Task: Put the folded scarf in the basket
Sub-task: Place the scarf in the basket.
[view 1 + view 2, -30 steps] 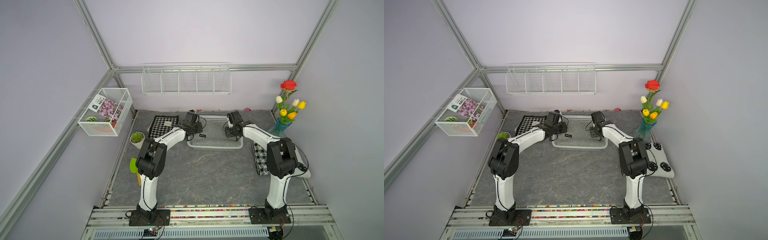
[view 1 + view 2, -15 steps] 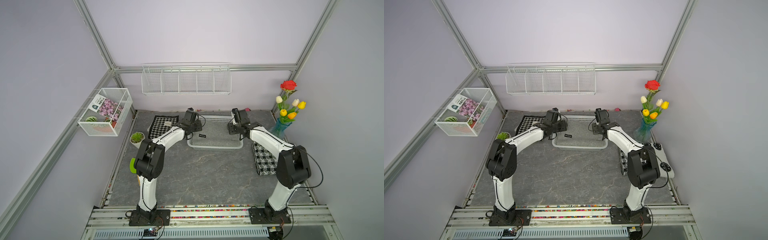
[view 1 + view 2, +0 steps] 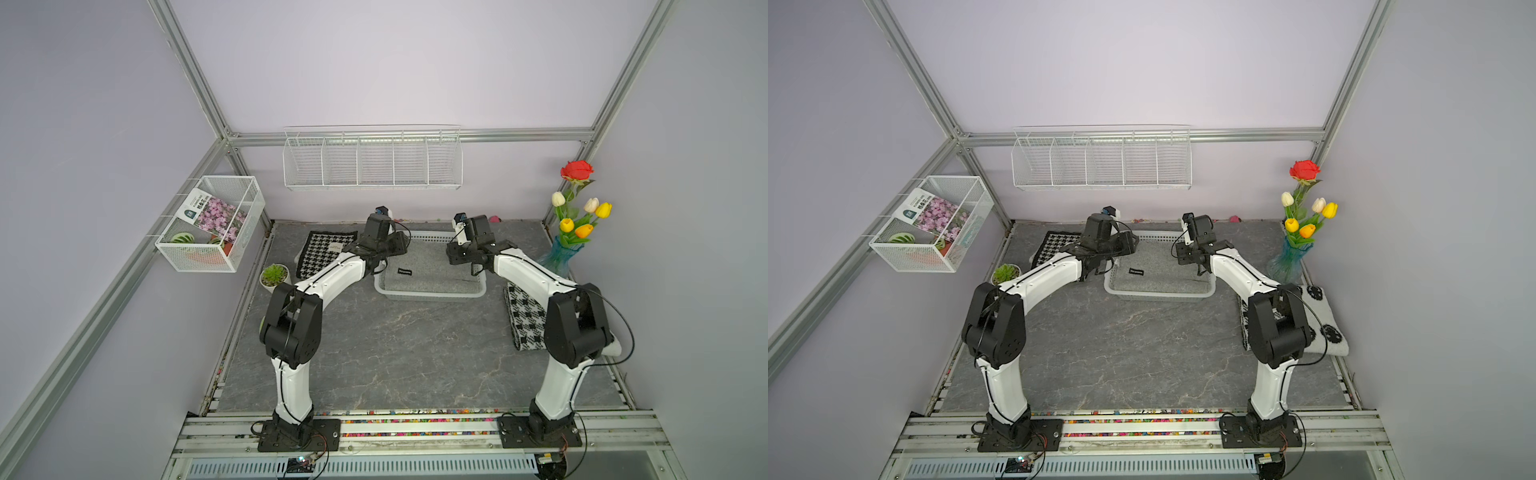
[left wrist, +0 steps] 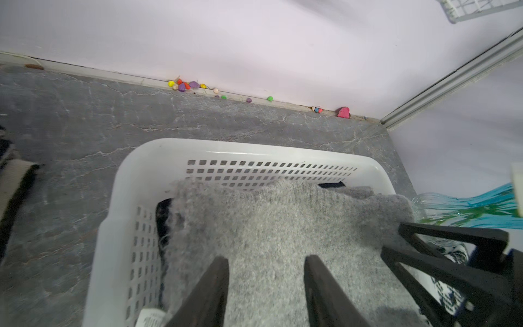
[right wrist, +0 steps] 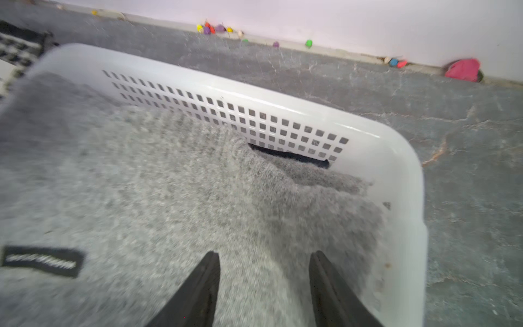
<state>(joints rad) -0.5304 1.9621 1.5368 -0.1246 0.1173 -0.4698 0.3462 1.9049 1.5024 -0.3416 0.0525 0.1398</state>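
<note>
Here, the grey scarf (image 3: 436,270) lies in the basket (image 3: 430,296), left gripper (image 4: 266,258) and right gripper (image 5: 265,252) both spread, empty; raise them straight up so you snag no knit.

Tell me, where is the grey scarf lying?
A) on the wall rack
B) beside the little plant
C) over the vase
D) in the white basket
D: in both top views the scarf lies inside the basket, its grey knit covering the floor up to the perforated walls.
</note>
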